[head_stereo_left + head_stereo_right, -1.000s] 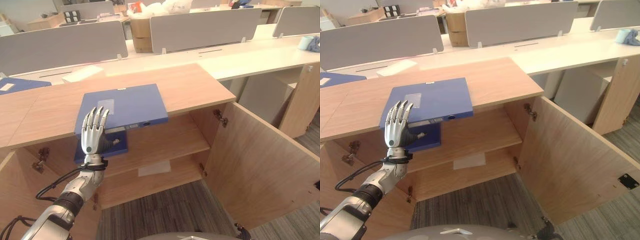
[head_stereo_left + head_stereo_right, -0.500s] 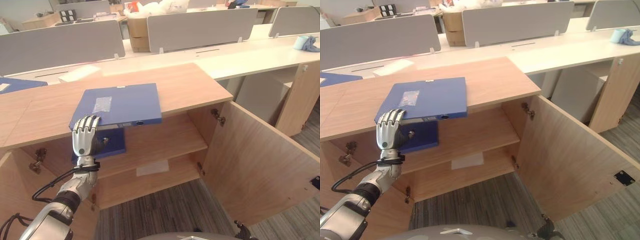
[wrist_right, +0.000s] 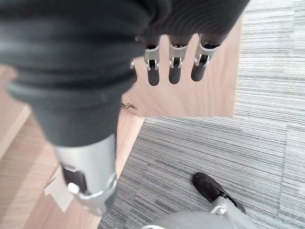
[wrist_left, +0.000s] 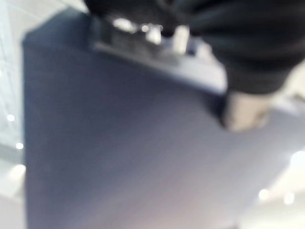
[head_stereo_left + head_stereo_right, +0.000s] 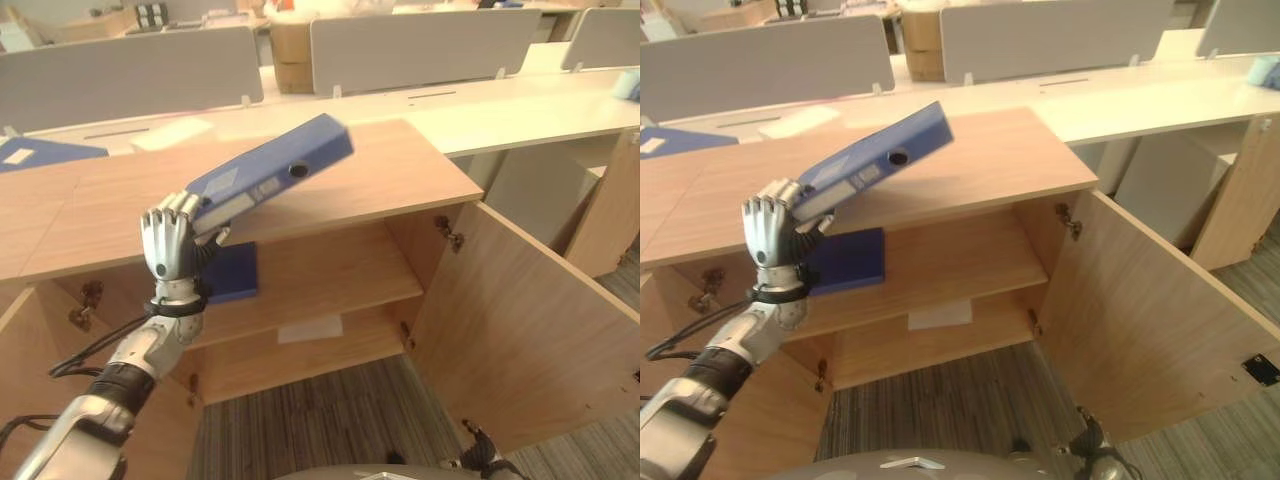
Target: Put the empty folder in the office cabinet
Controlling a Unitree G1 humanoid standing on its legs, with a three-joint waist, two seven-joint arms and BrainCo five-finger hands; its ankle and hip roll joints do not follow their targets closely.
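Bright even office light; left wrist view heavily blurred.

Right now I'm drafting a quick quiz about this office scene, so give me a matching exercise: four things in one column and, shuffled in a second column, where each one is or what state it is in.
Things:
1. raised folder
2. second folder
3. cabinet door
4. right hand

States:
A. swung wide open
B. hanging above the carpet, fingers straight
C. lying flat on the upper shelf
D. tilted, gripped at one end by the left hand

Pairs: 1-D, 2-C, 3-A, 4-B
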